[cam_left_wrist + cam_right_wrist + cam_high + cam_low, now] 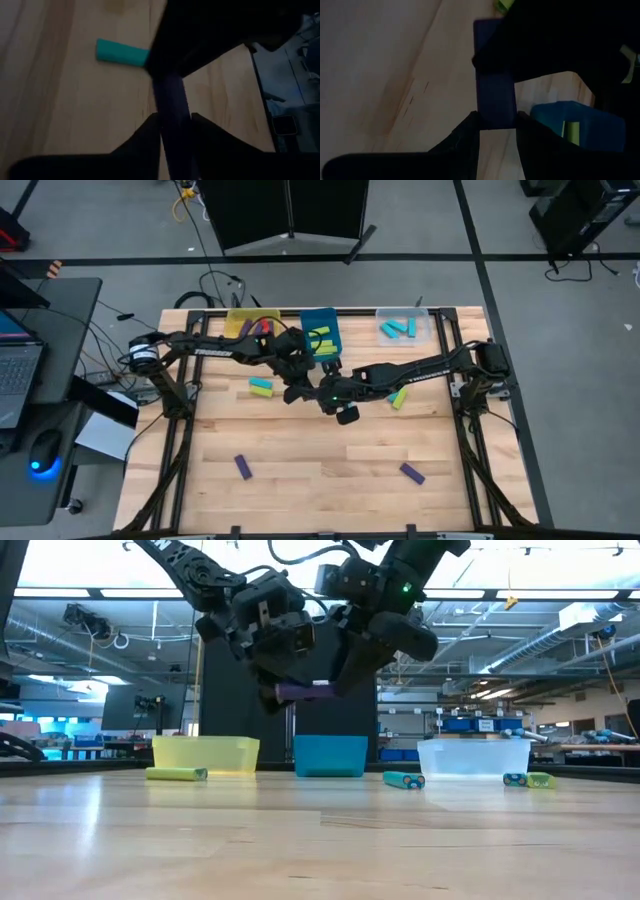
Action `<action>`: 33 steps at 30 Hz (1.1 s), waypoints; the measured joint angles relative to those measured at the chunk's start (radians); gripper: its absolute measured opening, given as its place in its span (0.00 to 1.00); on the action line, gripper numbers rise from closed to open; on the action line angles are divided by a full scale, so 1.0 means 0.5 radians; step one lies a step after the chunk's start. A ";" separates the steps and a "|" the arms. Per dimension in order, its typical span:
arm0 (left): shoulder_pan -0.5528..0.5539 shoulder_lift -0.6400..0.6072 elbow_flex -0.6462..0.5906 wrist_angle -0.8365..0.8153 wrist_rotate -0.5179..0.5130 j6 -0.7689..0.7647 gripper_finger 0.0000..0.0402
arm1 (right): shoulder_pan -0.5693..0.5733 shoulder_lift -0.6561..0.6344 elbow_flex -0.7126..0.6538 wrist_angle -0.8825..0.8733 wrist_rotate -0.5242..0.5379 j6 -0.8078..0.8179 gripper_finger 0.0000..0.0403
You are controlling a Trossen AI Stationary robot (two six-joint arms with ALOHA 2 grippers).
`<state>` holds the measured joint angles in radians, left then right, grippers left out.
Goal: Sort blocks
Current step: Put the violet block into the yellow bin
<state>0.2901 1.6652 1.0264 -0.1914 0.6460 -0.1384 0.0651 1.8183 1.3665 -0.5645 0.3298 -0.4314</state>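
A handover looks to be in hand: both arms meet in mid-air above the middle of the table (300, 480), a shade toward twelve o'clock, with one purple block (303, 691) held level between them, well clear of the wood. The right claw (496, 122) is clenched on one end of it, the bar standing straight out from between its fingers. The left claw (175, 125) has its fingers pressed against both sides of the other end, so it appears to be grasping the same block (whether its squeeze is firm yet I cannot tell). Next, I judge, one claw must let go before either arm pulls away, or the bar will twist; then the block needs carrying to a bin at twelve o'clock, the yellow bin (240, 323) likeliest, since purple already shows in it. The block is a short, dark-purple, square-edged bar, smooth-faced and rigid, easy to pinch across its width
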 joint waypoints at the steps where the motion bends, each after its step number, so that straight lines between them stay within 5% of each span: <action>1: 0.000 0.000 0.000 -0.005 -0.009 0.004 0.19 | 0.005 0.000 0.001 0.002 0.005 -0.006 0.27; 8: -0.005 -0.005 0.001 -0.044 -0.236 0.158 0.15 | 0.021 0.002 0.000 0.005 0.052 0.026 0.29; 17: 0.016 -0.157 0.002 -0.204 -0.530 0.228 0.15 | 0.021 -0.036 0.001 -0.002 0.474 0.026 0.30; 22: 0.090 -0.322 0.002 -0.402 -0.746 0.273 0.15 | 0.020 -0.136 0.005 -0.012 0.510 0.047 0.30; 29: 0.390 -0.542 0.002 -0.730 -1.159 0.271 0.15 | -0.018 -0.261 0.006 -0.063 0.498 0.237 0.31; 33: 0.708 -0.562 0.002 -0.811 -1.160 0.265 0.15 | -0.052 -0.263 0.005 -0.064 0.449 0.349 0.31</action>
<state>0.6441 1.3842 1.0275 -0.5967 0.0662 -0.0059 0.0392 1.6867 1.3689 -0.5966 0.5542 -0.2568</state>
